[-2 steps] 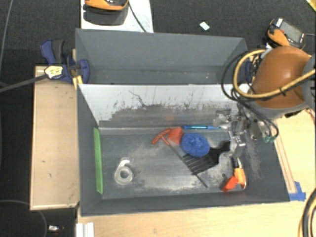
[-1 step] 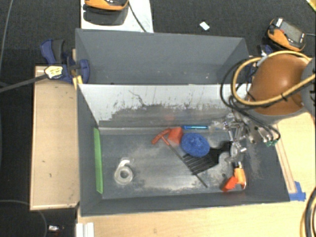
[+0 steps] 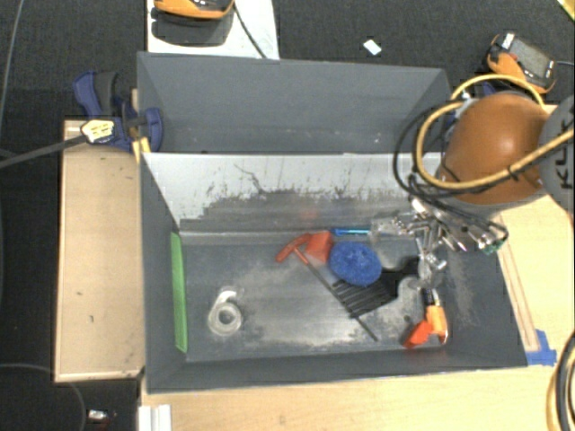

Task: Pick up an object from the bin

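Note:
My gripper (image 3: 429,260) hangs over the right part of the bin, below the arm's orange dome. Just under it lies a small grey and orange tool (image 3: 425,326), near the bin's front right corner. To the gripper's left is a blue fuzzy ball (image 3: 354,264), resting against a black comb-like brush (image 3: 363,296). A thin blue pen (image 3: 352,233) lies behind the ball, close to the back wall. I cannot see anything held in the gripper.
An orange-red plastic piece (image 3: 304,246) lies mid-bin, left of the ball. A clear tape roll (image 3: 225,315) sits at the front left. A green strip (image 3: 180,292) runs along the left wall. Cables loop around the dome.

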`<state>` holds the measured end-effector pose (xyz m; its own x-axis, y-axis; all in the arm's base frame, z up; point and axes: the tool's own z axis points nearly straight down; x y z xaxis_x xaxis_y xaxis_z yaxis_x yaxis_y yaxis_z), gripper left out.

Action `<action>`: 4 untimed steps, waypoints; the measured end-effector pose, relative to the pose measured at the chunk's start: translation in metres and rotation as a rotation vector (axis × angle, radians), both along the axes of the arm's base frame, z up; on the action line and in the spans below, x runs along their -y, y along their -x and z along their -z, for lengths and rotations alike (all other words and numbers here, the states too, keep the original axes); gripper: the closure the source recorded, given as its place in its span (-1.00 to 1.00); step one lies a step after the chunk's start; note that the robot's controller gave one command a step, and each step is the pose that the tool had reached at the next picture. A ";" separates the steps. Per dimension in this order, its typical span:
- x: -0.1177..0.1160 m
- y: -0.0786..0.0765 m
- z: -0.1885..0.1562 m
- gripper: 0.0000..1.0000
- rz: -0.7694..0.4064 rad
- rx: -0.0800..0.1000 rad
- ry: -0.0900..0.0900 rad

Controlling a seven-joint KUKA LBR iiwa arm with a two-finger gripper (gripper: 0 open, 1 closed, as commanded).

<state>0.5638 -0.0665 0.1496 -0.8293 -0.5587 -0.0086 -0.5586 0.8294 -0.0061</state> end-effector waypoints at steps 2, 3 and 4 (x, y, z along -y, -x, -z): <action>-0.004 -0.016 0.074 1.00 -0.422 0.027 0.009; -0.004 -0.016 0.074 1.00 -0.421 0.027 0.008; -0.004 -0.016 0.071 1.00 -0.420 0.030 0.009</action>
